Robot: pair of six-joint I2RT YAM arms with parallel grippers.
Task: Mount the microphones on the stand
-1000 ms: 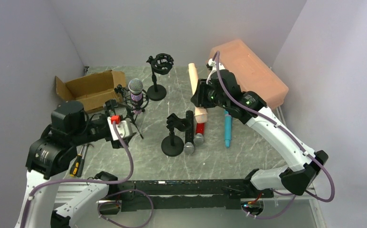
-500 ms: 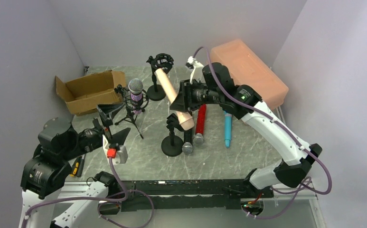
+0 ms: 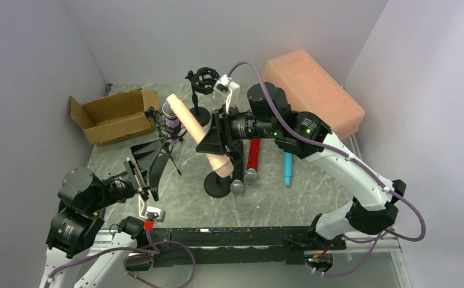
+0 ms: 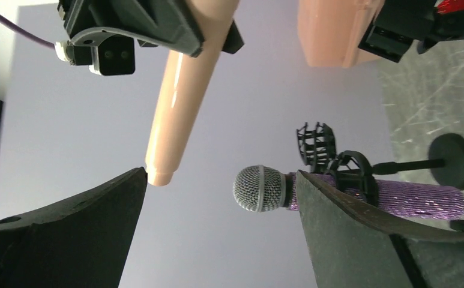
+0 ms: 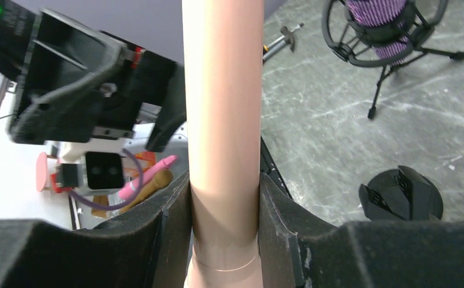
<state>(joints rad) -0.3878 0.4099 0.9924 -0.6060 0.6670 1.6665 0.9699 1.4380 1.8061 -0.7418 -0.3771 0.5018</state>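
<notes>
One of five microphones counts as mounted: the glittery purple stick microphone with silver mesh head (image 3: 171, 114) sits upright in the shock-mount cradle of the small black tripod stand (image 3: 172, 133), left of centre. Item two, the smooth peach-beige stick microphone (image 3: 193, 126), is held off the table at a tilt. It is pinched toward its lower end by the right gripper (image 3: 216, 143), and the right wrist view shows both fingers pressed against its barrel. Items three to five lie unmounted on the grey marbled tabletop (image 3: 313, 192): the glittery red microphone (image 3: 254, 153) and the plain black microphone (image 3: 238, 177) side by side just beside the front stand, the light blue microphone (image 3: 288, 165) a little apart to their right. Two holders are vacant: the black round-base stand with ring cradle (image 3: 203, 81) at the back, and the black round-base stand with clip head (image 3: 216, 187) near the middle, partly hidden behind the held microphone. Left gripper (image 3: 154, 159): jaws spread wide, holding nothing, raised at the near left, facing the tripod. Also present: open brown cardboard box (image 3: 112, 114), peach plastic case (image 3: 313, 84). Assessment: early stage, one seated, one in hand, three untouched; the peach-beige unit likely goes to a vacant holder, and with only two free, where the rest would go cannot be told.
</notes>
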